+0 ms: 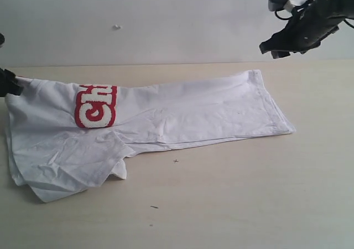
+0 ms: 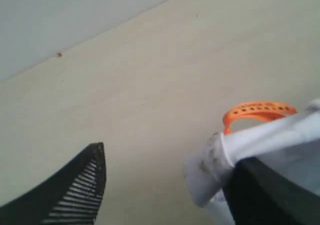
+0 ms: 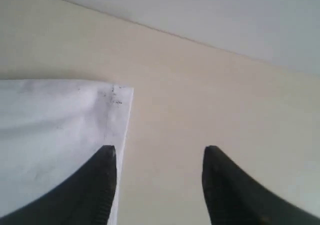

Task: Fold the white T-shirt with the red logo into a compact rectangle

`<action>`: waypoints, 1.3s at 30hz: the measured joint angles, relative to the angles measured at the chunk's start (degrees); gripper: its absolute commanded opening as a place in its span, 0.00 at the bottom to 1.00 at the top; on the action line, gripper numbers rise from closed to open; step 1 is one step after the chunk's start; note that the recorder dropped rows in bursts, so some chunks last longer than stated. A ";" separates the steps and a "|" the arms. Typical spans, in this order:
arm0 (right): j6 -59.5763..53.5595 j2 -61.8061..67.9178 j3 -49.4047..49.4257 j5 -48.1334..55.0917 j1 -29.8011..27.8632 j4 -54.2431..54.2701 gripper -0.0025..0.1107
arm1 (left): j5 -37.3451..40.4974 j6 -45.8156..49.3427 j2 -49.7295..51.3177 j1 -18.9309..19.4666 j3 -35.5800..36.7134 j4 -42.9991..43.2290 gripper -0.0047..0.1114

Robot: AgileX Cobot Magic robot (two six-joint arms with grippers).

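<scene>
Cloth bunches at the far left of the pale wooden table (image 1: 249, 205), where the black left gripper (image 1: 9, 84) sits at the collar end of the large white cotton short-sleeved T-shirt (image 1: 182, 113). Its wrist view shows the jaws standing wide apart. One ribbed black finger is bare over the table, and a fold of white fabric drapes over the other, with a small orange band (image 2: 257, 111) just behind it. Nothing is pinched between the two, though it is hard to tell whether the cloth merely rests on that finger or is caught on it. The shirt lies folded lengthwise into a long band across the table, with a short sleeve spread toward the near left. The fuzzy red logo patch (image 1: 95, 106) with puffy white letters sits near the left end, folded so that only its first letters show. The hem end reaches right of centre and lies flat. Above and beyond it the black right gripper (image 1: 274, 48) hangs clear of the table, its jaws parted and empty. In its wrist view the shirt's corner lies just beside one finger.
</scene>
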 measured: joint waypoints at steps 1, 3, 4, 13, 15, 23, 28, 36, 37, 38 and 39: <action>-1.60 0.00 -0.35 1.56 -0.68 2.93 0.37 | 2.10 -0.30 0.00 0.00 -0.79 0.00 0.58; -6.51 0.00 -0.55 4.60 -1.74 10.41 0.21 | 5.14 -0.77 0.00 0.00 -1.76 0.00 0.58; -8.72 0.00 -0.55 5.92 -1.83 12.86 0.13 | 5.92 -0.90 0.00 0.00 -1.98 0.00 0.58; -19.66 4.60 -0.84 15.65 -1.04 20.32 0.02 | 8.35 -2.78 0.00 0.00 -3.82 -5.11 0.58; -19.90 6.57 -0.84 16.27 -0.66 19.68 0.02 | 8.80 -2.99 0.00 0.00 -4.36 -7.17 0.58; -16.54 10.61 -1.08 16.39 -0.50 14.09 0.02 | 16.54 -2.72 0.00 0.00 -9.15 -12.22 0.58; -14.70 10.61 -1.23 16.39 -0.22 12.76 0.02 | 21.26 -2.21 -0.12 0.00 -12.48 -17.32 0.58; -14.50 10.64 -1.37 16.50 -0.22 12.54 0.02 | 20.95 -3.97 -3.47 0.73 -13.53 -23.81 0.59; -14.50 10.73 -1.37 16.50 -0.22 12.54 0.02 | 21.58 -4.10 -3.60 1.03 -13.53 -24.06 0.59; -14.39 10.73 -1.37 16.50 -0.22 12.54 0.02 | 22.09 -4.10 -3.60 1.34 -13.53 -24.18 0.59; -14.39 10.73 -1.37 16.50 -0.22 12.54 0.02 | 23.26 -4.10 -3.60 1.81 -13.53 -24.27 0.59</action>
